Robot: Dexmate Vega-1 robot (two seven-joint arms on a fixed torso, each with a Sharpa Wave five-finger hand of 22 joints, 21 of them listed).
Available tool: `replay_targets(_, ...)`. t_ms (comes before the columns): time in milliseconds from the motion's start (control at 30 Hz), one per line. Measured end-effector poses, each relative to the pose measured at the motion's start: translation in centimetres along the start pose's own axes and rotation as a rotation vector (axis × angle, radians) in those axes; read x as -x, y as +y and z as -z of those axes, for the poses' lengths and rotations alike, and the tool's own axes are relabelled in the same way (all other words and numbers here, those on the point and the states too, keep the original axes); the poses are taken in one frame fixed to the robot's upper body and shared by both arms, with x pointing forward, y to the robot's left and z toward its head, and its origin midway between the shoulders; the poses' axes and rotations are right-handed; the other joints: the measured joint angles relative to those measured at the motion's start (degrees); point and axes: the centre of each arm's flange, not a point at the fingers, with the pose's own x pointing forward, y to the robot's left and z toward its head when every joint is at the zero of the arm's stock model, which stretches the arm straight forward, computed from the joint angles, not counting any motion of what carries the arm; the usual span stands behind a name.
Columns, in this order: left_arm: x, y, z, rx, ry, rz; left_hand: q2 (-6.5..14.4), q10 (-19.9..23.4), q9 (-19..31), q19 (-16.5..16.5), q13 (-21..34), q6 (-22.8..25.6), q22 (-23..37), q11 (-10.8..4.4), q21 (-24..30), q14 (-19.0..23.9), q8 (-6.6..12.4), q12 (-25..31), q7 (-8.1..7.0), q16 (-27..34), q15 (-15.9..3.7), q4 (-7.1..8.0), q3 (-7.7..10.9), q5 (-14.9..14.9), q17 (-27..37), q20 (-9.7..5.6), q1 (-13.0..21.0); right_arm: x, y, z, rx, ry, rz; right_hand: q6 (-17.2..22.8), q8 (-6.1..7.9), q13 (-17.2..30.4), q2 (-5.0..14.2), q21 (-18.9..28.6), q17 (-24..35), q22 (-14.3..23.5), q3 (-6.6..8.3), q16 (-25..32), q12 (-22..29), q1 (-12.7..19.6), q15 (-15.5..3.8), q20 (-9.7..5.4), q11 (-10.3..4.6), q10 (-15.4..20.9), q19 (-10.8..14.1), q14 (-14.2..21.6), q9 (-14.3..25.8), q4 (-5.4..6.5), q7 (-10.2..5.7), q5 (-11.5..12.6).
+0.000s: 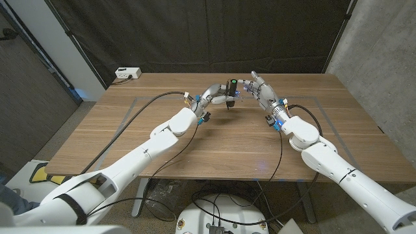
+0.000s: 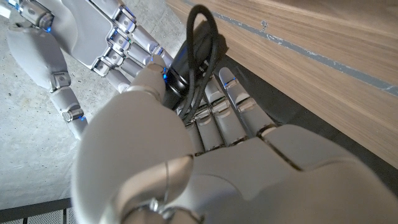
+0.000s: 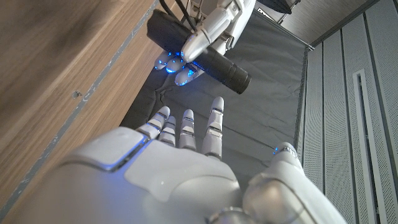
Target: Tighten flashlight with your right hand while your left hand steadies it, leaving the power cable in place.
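Black curtain backs the wooden table (image 1: 221,140), with a concrete wall to one side and a white power strip (image 1: 128,73) at the table's far left corner. Above the far middle of the table, the left hand (image 1: 218,96) grips the black flashlight (image 1: 232,89) and holds it clear of the surface; a green light shows on the barrel in the head view. In the left wrist view the fingers (image 2: 214,118) and thumb wrap the flashlight (image 2: 179,73), and the black wrist strap (image 2: 200,56) loops over the barrel and runs down between the fingers. The right hand (image 1: 261,90) stands just beside the flashlight on its right, palm turned toward it, fingers apart and holding nothing. In the right wrist view the right hand (image 3: 180,168) lies short of the flashlight (image 3: 205,53), with a gap between its fingertips (image 3: 186,117) and the barrel; the free end of the flashlight juts out past the left hand (image 3: 208,31). Whether any right fingertip touches the flashlight cannot be told from the head view. Thin black cables trail from both wrists across the tabletop.
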Motion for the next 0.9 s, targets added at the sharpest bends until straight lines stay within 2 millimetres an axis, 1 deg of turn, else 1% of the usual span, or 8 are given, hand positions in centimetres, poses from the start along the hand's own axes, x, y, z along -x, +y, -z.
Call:
replay_targets(367, -0.44, -0.48, 0.18, 0.008, 0.005, 0.025, 0.00, 0.00, 0.00, 0.00, -0.01, 0.09, 0.00, 0.00, -0.22, -0.01, -0.06, -0.20, 0.09, 0.00, 0.00, 0.00, -0.01, 0.00, 0.00, 0.00, 0.00, -0.34, 0.31, -0.12, 0.004, 0.003, -0.021, 0.21, 0.00, 0.00, 0.00, 0.00, -0.01, 0.00, 0.00, 0.00, 0.00, 0.00, 0.00, 0.00, 0.00, 0.00, 0.00, 0.00, 0.00, 0.00, -0.22, 0.00)
replay_targets(433, -0.49, -0.55, 0.22, 0.009, 0.006, 0.028, 0.00, 0.00, 0.00, 0.13, -0.01, 0.09, 0.00, 0.00, -0.40, -0.01, -0.38, -0.21, 0.09, 0.00, 0.01, 0.01, -0.01, 0.00, 0.00, 0.14, 0.00, -0.40, 0.33, -0.09, 0.004, 0.004, -0.023, 0.21, 0.00, 0.00, 0.00, 0.00, -0.01, 0.00, 0.00, 0.18, 0.00, 0.00, -0.01, 0.00, 0.00, 0.00, 0.00, 0.00, 0.00, 0.00, -0.21, 0.00)
replay_targets(500, -0.52, -0.60, 0.26, 0.011, 0.007, 0.031, 0.00, 0.00, 0.00, 0.20, -0.01, 0.09, 0.00, 0.00, -0.40, -0.01, -0.43, -0.21, 0.09, 0.00, 0.01, 0.01, -0.01, 0.00, 0.00, 0.20, 0.00, -0.49, 0.36, -0.04, 0.004, 0.005, -0.024, 0.21, -0.35, -0.01, 0.31, 0.00, -0.01, 0.00, 0.00, 0.20, 0.11, 0.33, -0.01, 0.00, 0.00, 0.00, 0.01, 0.00, 0.00, 0.00, -0.21, 0.00)
replay_targets(600, -0.59, -0.67, 0.28, 0.013, 0.006, 0.034, 0.00, 0.00, -0.01, 0.20, -0.01, 0.09, 0.00, 0.00, -0.40, -0.01, -0.44, -0.21, 0.09, 0.00, 0.01, 0.01, -0.01, 0.00, 0.00, 0.20, 0.00, -0.58, 0.40, 0.03, 0.003, 0.006, -0.026, 0.50, -0.35, 0.00, 0.30, 0.00, -0.01, -0.01, 0.00, 0.20, 0.21, 0.31, -0.01, 0.00, 0.00, 0.00, 0.01, 0.01, 0.00, 0.00, -0.33, 0.00)
replay_targets(700, -0.64, -0.73, 0.31, 0.016, 0.006, 0.035, 0.00, 0.00, 0.18, 0.20, -0.01, 0.09, 0.00, 0.00, -0.40, -0.01, -0.44, -0.22, 0.09, 0.00, 0.01, 0.01, -0.01, -0.01, 0.00, 0.20, 0.00, -0.68, 0.46, 0.06, 0.002, 0.006, -0.029, 1.56, -0.35, -0.01, 0.54, 0.01, -0.01, -0.01, 0.00, 0.21, 0.41, 0.06, -0.01, 0.00, 0.00, 0.00, 0.01, 0.01, 0.01, 0.00, -0.43, 0.00)
replay_targets(800, -0.68, -0.72, 0.36, 0.018, 0.007, 0.034, -0.46, 0.00, 0.28, 0.20, -0.01, 0.10, 0.00, 0.00, -0.40, -0.01, -0.44, -0.32, 0.10, -0.01, 0.01, 0.01, -0.01, -0.01, 0.00, 0.20, 0.46, -0.72, 0.46, 0.10, 0.002, 0.008, -0.029, 3.31, 0.15, 0.00, 0.54, 0.01, -0.11, -0.01, 0.00, 0.42, 0.63, 0.06, -0.26, 0.00, -0.02, 0.43, 0.01, 0.26, -0.02, 0.00, -0.40, 0.00)
replay_targets(867, -0.68, -0.74, 0.41, 0.020, 0.008, 0.033, -0.37, 0.01, 0.28, 0.19, -0.01, 0.31, 0.00, 0.00, -0.40, -0.02, -0.44, -0.37, 0.30, -0.03, 0.01, 0.01, -0.01, 0.00, 0.00, 0.21, 0.81, -0.75, 0.45, 0.11, 0.002, 0.008, -0.029, 4.14, 0.34, -0.01, 0.54, -0.05, -0.15, -0.01, 0.00, 0.42, 0.85, 0.06, -0.41, 0.00, 0.23, 0.80, 0.01, 0.42, -0.06, 0.00, -0.39, 0.00)
replay_targets(900, -0.70, -0.77, 0.43, 0.023, 0.008, 0.032, -0.36, 0.01, 0.28, 0.19, -0.02, 0.31, 0.00, 0.00, -0.40, -0.03, -0.44, -0.38, 0.31, -0.04, 0.02, 0.01, -0.01, 0.00, 0.00, 0.21, 0.82, -0.76, 0.44, 0.13, 0.002, 0.009, -0.029, 4.60, 0.37, -0.01, 0.54, -0.33, -0.14, -0.01, 0.01, 0.45, 0.85, 0.06, -0.41, 0.00, 0.05, 0.98, 0.01, 0.42, -0.09, 0.00, -0.34, 0.00)
